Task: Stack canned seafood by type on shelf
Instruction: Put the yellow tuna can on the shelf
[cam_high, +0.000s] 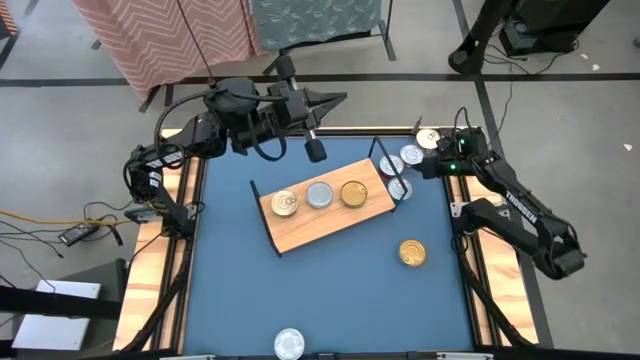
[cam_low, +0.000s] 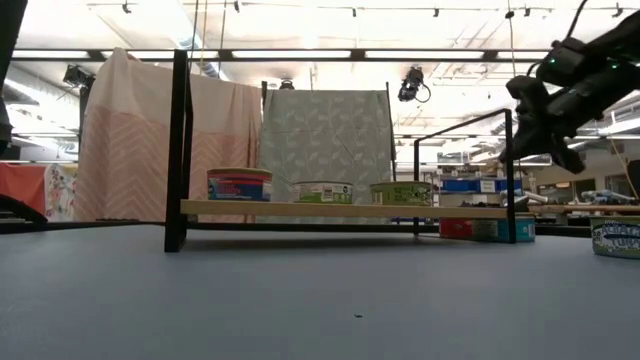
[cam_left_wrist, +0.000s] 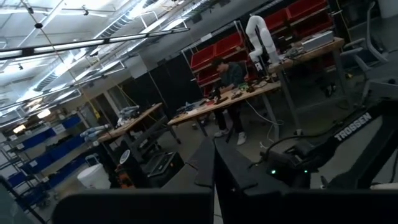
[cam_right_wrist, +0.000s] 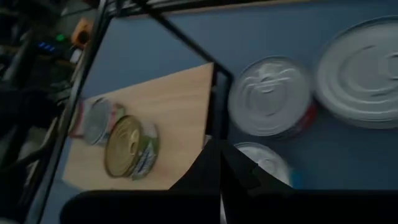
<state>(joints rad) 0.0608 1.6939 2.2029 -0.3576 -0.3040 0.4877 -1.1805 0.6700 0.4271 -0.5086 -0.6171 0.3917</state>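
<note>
1. At the table's (cam_high: 230, 290) near edge, I see one silver-lidded tin (cam_high: 289, 343) sitting alone, well apart from everything else.
2. Farther in, toward my right side, a gold-lidded tin (cam_high: 412, 252) lies flat on the blue surface, near the shelf but not touching it.
3. Across the middle, the shelf (cam_high: 310, 228) sits at an angle, a light-wood board with black wire end frames. Three tins stand in a row on it: a gold and silver one (cam_high: 285, 203), a silver one (cam_high: 319, 195) and a gold one (cam_high: 353, 192). From the low view, the first shows a blue and red side label (cam_low: 239, 185).
4. Just beyond the shelf's right end frame, more silver tins (cam_high: 412, 157) cluster on the blue surface; in the right wrist view two of them (cam_right_wrist: 270, 96) lie side by side, and a third is partly hidden by the fingers.
5. Over that cluster hangs the right gripper (cam_high: 432, 163); its jaws are pressed together and hold nothing.
6. At the far edge, the left gripper (cam_high: 333, 99) is raised above the table's rim, pointing out toward the room; its jaws are closed on nothing too.
7. Beyond the table, my left wrist view shows a person (cam_left_wrist: 230, 78) at a workbench.
</note>
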